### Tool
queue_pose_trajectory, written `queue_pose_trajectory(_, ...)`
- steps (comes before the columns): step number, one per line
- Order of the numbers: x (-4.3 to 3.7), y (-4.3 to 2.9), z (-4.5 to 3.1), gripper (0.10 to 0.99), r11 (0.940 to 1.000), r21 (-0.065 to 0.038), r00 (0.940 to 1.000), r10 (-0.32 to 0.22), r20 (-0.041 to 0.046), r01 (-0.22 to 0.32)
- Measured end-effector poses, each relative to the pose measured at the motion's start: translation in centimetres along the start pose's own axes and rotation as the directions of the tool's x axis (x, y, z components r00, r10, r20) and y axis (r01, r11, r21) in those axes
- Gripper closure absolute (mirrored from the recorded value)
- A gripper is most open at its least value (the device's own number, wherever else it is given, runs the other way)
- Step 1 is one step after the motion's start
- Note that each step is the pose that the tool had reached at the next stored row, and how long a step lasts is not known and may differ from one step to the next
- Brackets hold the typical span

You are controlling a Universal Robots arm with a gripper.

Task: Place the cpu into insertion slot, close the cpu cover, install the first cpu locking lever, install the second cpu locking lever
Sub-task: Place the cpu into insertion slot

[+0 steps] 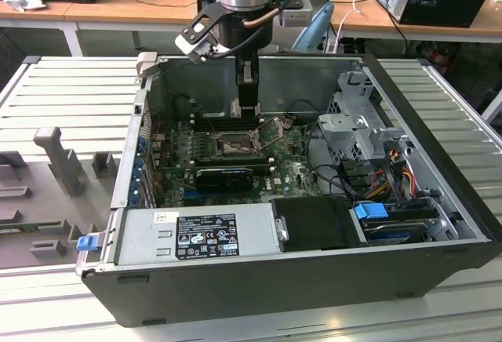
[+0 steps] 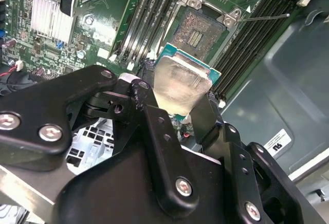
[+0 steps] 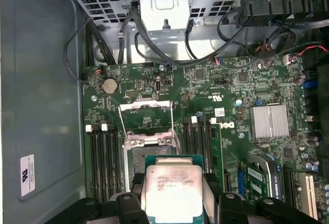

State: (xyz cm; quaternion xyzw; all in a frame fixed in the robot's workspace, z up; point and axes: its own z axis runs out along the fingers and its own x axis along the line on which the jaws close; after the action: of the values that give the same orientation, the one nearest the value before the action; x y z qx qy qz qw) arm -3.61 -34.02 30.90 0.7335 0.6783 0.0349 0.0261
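Arm reaches down into an open computer case (image 1: 235, 291) lying on a slatted metal bench (image 1: 63, 95). Gripper (image 1: 249, 108) hangs over the far part of the green motherboard (image 1: 290, 173), just above and behind the insertion slot (image 1: 235, 147) in the exterior view. Jaws clenched on the cpu (image 2: 182, 82): in both wrist views the chip sits between the two black fingers (image 2: 154, 126), pale metal face toward the camera, teal edge visible. Cpu (image 3: 172, 188) is held off the board, not seated; in the first wrist view it overlaps the near edge of the insertion slot (image 3: 146, 154). Slot (image 2: 198, 29) is uncovered, contact field exposed. Cpu cover (image 3: 146, 141) stands raised at the slot's far edge, with a thin wire lever (image 3: 171, 118) also swung up. Black memory slots (image 3: 103, 157) flank the socket on both sides. Finned silver heatsink (image 3: 269, 121) sits well apart on the board. Grey power supply (image 1: 196, 232) fills the case's near corner; metal drive cage (image 1: 357, 122) on the exterior view's right.
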Motion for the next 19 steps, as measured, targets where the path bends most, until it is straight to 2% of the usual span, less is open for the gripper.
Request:
queue_pose_trajectory(11,-0.02,-0.08,0.87,0.557,1.0,0.0,1.0,0.0,0.0001,0.0)
queue_pose_trajectory(19,-0.03,-0.19,2.23,0.557,1.0,0.0,1.0,0.0,-0.0001,0.0)
